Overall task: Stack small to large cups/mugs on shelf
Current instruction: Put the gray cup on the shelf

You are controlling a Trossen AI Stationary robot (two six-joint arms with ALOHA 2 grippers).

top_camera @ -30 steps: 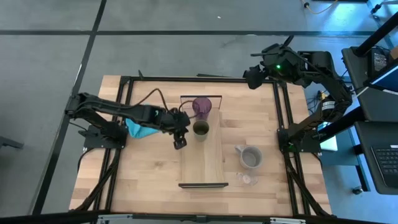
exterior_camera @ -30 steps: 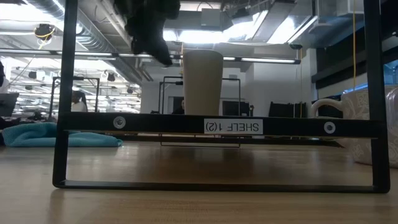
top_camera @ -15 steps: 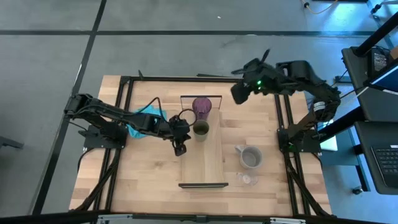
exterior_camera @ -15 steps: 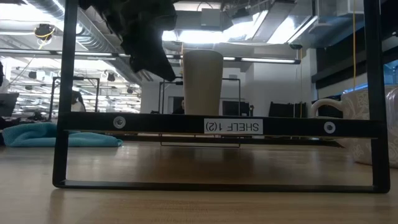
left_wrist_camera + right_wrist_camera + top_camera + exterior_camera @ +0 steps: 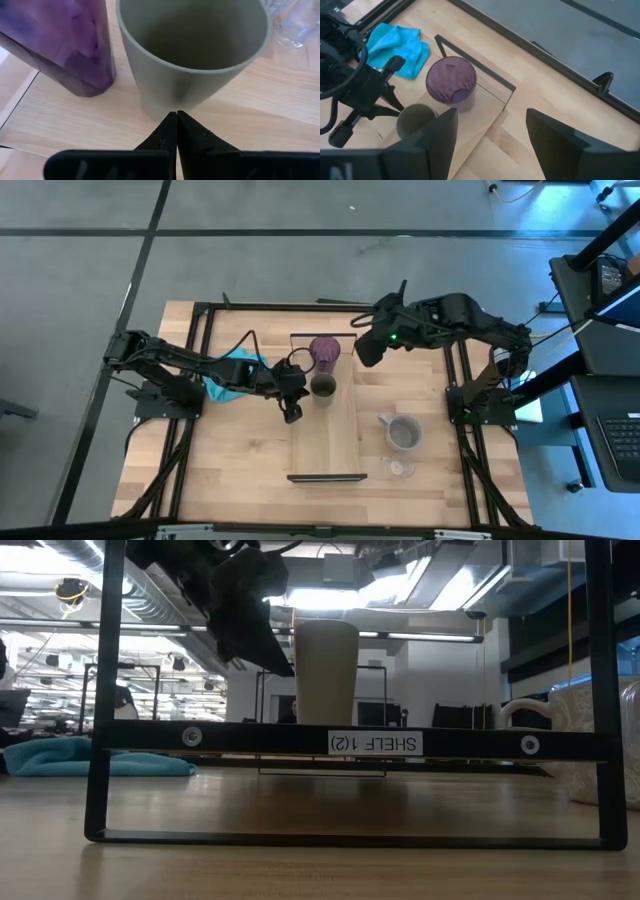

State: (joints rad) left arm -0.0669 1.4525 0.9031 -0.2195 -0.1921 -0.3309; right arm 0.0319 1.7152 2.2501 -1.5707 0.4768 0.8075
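Observation:
On the shelf (image 5: 325,442) a purple tumbler (image 5: 324,352) stands at the far end, with a small olive cup (image 5: 323,387) just in front of it. Both rest on their bases. The grey mug (image 5: 403,432) and the tiny clear glass (image 5: 400,468) stand on the table right of the shelf. My left gripper (image 5: 176,115) is shut and slants down at the olive cup's left wall. My right gripper (image 5: 492,145) hangs open, high above the table to the right of the tumbler (image 5: 451,80), holding nothing. My left gripper's shut fingertips (image 5: 172,122) come at the lower wall (image 5: 165,102) of the olive cup, slanting down from the table's left. I cannot tell whether they touch it or stop just short. The cup stands upright on the shelf.
A teal cloth (image 5: 228,378) lies on the table under my left arm. The shelf's black end frame (image 5: 370,743) crosses the low view. Black rails (image 5: 455,370) run along the table's sides.
My left gripper has sunk and tipped further down beside the olive cup, staying shut. My right gripper has swung from the table's far right corner toward the purple tumbler, a little lower, and stays open. The cups have kept their places.

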